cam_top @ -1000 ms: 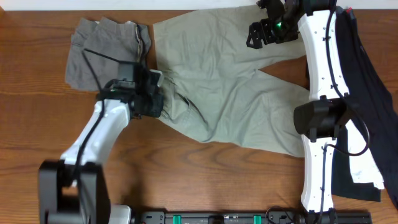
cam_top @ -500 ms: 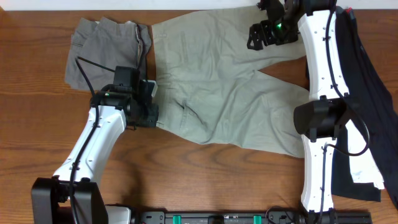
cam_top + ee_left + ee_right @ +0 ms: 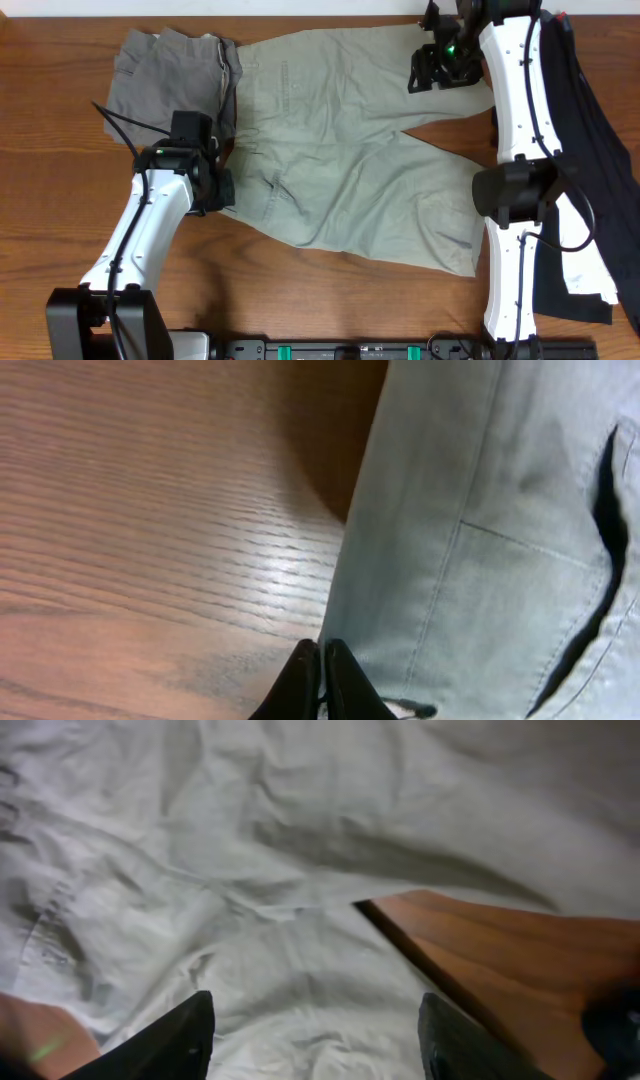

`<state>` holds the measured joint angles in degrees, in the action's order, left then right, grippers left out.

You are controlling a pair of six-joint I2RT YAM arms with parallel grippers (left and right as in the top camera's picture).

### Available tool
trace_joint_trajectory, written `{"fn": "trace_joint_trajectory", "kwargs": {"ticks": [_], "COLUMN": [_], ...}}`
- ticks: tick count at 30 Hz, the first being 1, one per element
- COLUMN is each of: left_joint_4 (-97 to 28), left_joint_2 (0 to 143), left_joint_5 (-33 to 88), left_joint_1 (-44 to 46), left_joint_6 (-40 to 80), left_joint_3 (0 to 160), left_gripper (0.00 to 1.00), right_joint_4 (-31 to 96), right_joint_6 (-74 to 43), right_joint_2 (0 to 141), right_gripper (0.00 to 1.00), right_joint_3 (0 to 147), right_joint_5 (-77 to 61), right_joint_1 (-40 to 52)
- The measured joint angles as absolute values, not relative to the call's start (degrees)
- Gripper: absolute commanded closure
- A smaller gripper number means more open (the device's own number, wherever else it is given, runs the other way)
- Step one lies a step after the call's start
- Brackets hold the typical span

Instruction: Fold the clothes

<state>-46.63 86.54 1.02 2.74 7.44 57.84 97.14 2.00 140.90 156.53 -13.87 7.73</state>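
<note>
Light khaki shorts (image 3: 340,150) lie spread flat across the middle of the table, waistband to the left and both legs to the right. My left gripper (image 3: 215,185) is shut on the waistband's lower-left edge. In the left wrist view its black fingertips (image 3: 322,660) are pressed together at the edge of the cloth (image 3: 480,530). My right gripper (image 3: 432,65) is open and hovers over the upper leg. In the right wrist view its fingers (image 3: 320,1040) straddle wrinkled khaki fabric (image 3: 260,870) and hold nothing.
Darker grey shorts (image 3: 165,75) lie crumpled at the back left, touching the khaki waistband. A long black garment (image 3: 595,150) with a white patch (image 3: 585,268) lies along the right edge under the right arm. Bare wood table (image 3: 330,300) shows in front.
My left gripper has moved left and a little toward the front, dragging the waistband with it. The shorts have been pulled flatter and shifted left. My right gripper has shifted slightly right.
</note>
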Motion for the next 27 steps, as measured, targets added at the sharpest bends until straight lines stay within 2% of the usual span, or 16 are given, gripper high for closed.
{"fn": "trace_joint_trajectory", "kwargs": {"ticks": [6, 13, 20, 27], "left_joint_4": [-45.9, -45.6, -44.9, -44.1], "left_joint_2": [86.5, 86.5, 86.5, 86.5], "left_joint_5": [0.6, 0.4, 0.2, 0.0], "left_joint_1": [2.8, 2.8, 2.8, 2.8], "left_joint_6": [9.5, 12.3, 13.5, 14.7], "left_joint_3": [57.8, 57.8, 57.8, 57.8], "left_gripper": [0.94, 0.94, 0.94, 0.94], "right_joint_4": [97.1, 97.0, 97.2, 90.1], "right_joint_6": [-4.2, -9.8, -17.7, -25.6], "right_joint_2": [132.7, 113.4, 95.9, 82.2], "right_gripper": [0.35, 0.34, 0.31, 0.32], "right_joint_3": [156.0, 148.8, 121.3, 88.2], "right_joint_5": [-5.9, -1.7, 2.9, 3.7], "right_joint_1": [8.9, 11.7, 11.8, 11.8]}}
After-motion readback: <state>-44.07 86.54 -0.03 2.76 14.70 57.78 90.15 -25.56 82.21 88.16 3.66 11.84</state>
